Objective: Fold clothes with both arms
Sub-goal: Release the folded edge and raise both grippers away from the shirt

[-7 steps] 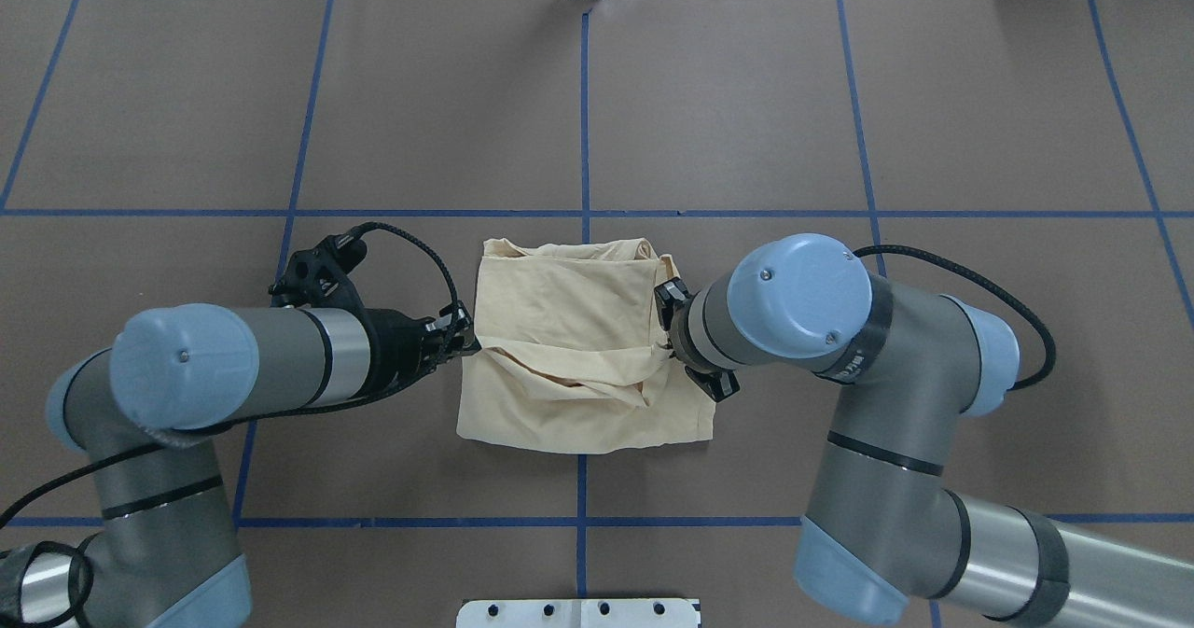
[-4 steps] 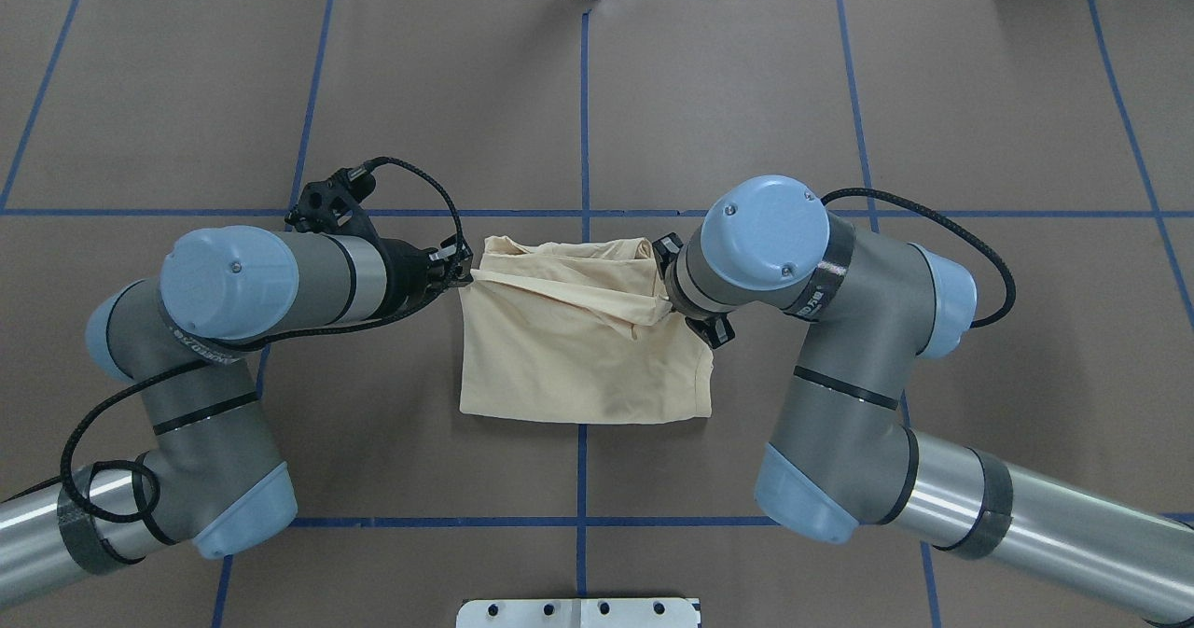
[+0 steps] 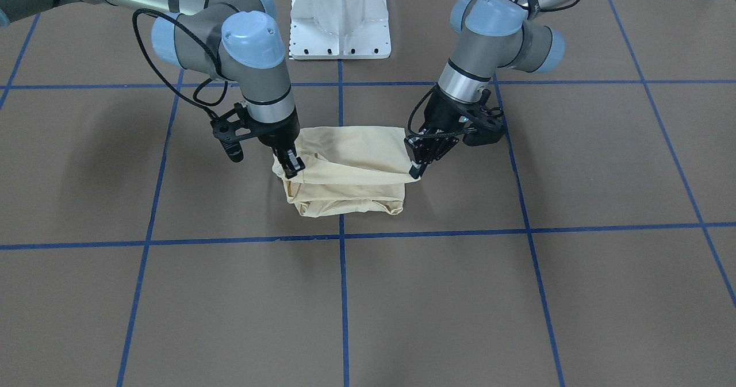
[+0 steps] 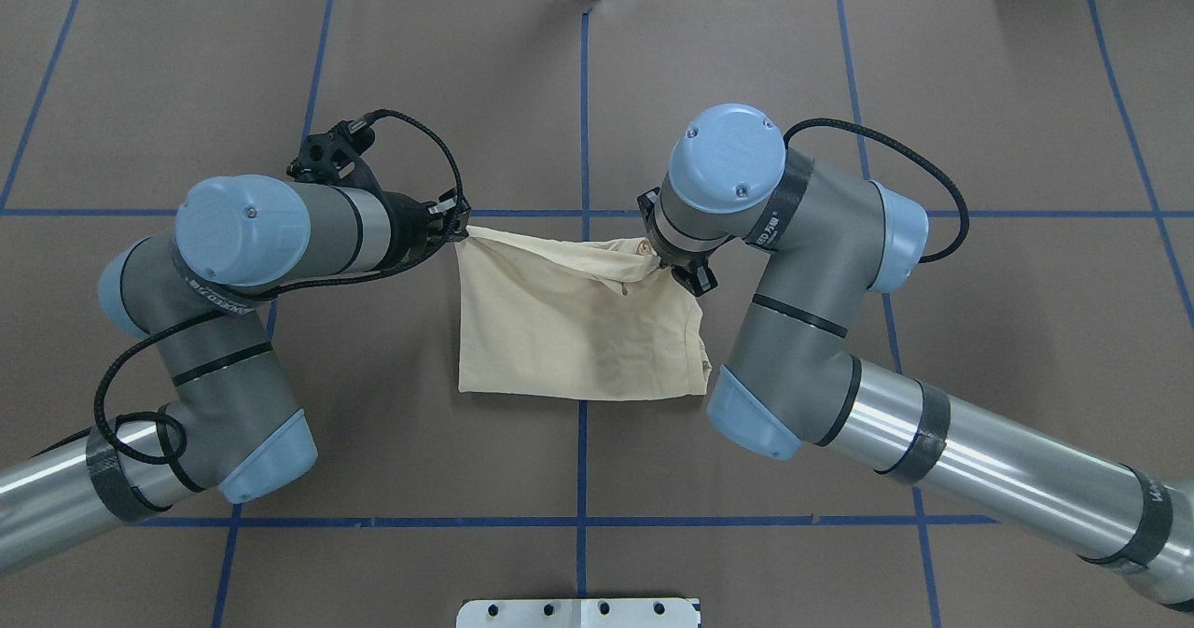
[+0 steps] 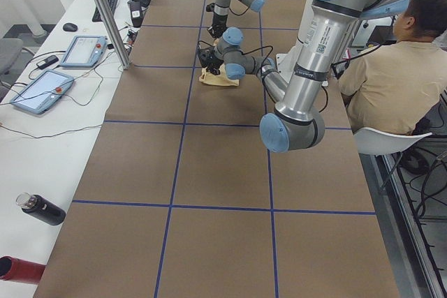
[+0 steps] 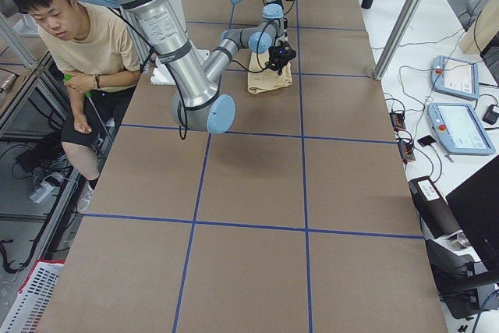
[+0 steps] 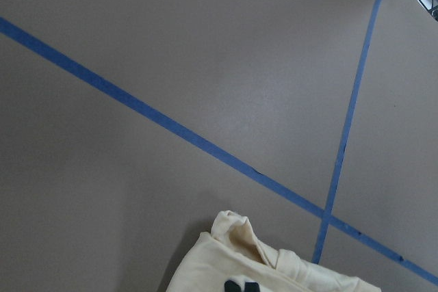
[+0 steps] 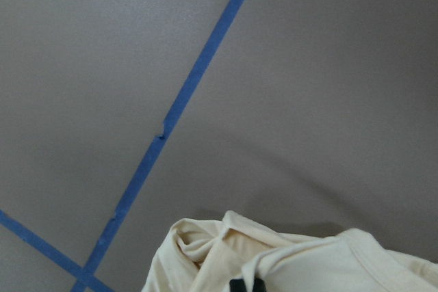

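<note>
The pale cream-yellow clothes (image 4: pixel 574 334) lie as a folded rectangle on the brown table, with no print showing. The left gripper (image 4: pixel 457 227) is shut on the fabric's far left corner. The right gripper (image 4: pixel 667 264) is shut on the bunched far right corner. Seen from the front, the left gripper (image 3: pixel 415 171) and the right gripper (image 3: pixel 293 168) hold a top layer stretched between them, just above the lower layers (image 3: pixel 345 203). Each wrist view shows a crumpled corner of cloth (image 7: pixel 274 268) (image 8: pixel 287 258) at its black fingertips (image 7: pixel 239 285) (image 8: pixel 246 284).
Blue tape lines (image 4: pixel 583 96) divide the brown table cover into squares. The white pedestal base (image 3: pixel 340 16) stands on the robot's side. A person (image 6: pixel 86 44) sits beside the table near the base. Tablets (image 5: pixel 42 88) and bottles (image 5: pixel 38 209) lie on the side bench.
Both grippers have moved away from the robot toward the shirt's far edge, carrying the gripped layer over the lower layers. The shirt's near edge has shifted slightly farther from the robot.
</note>
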Controlling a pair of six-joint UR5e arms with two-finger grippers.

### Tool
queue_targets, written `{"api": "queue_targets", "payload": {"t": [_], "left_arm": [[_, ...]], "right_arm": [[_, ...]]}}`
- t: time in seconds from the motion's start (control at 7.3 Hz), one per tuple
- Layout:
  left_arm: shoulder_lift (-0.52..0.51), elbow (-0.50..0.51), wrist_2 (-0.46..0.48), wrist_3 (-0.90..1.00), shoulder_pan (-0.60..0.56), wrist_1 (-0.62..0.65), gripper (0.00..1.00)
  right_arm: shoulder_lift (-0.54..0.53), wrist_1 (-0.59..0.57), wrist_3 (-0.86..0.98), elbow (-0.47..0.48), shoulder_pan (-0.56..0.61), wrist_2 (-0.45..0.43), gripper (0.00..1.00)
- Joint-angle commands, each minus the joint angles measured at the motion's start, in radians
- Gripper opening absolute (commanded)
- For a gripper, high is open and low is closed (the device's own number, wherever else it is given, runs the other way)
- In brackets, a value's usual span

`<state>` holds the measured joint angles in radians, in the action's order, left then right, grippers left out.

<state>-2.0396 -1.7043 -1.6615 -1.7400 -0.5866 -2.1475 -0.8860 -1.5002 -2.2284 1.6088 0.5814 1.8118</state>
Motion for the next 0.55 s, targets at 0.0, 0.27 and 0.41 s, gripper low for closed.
{"api": "queue_targets", "payload": {"t": [0.0, 0.27, 0.41], "left_arm": [[-0.017, 0.070, 0.002, 0.014, -0.004, -0.032, 0.00], [-0.054, 0.202, 0.003, 0.031, -0.031, -0.121, 0.46], [-0.072, 0.234, 0.002, 0.092, -0.064, -0.126, 0.62]], "right_arm": [[0.015, 0.104, 0.013, -0.097, 0.024, 0.003, 0.00], [0.039, 0.115, 0.097, -0.157, 0.044, 0.000, 0.97], [0.109, 0.235, 0.113, -0.320, 0.046, -0.005, 1.00]]}}
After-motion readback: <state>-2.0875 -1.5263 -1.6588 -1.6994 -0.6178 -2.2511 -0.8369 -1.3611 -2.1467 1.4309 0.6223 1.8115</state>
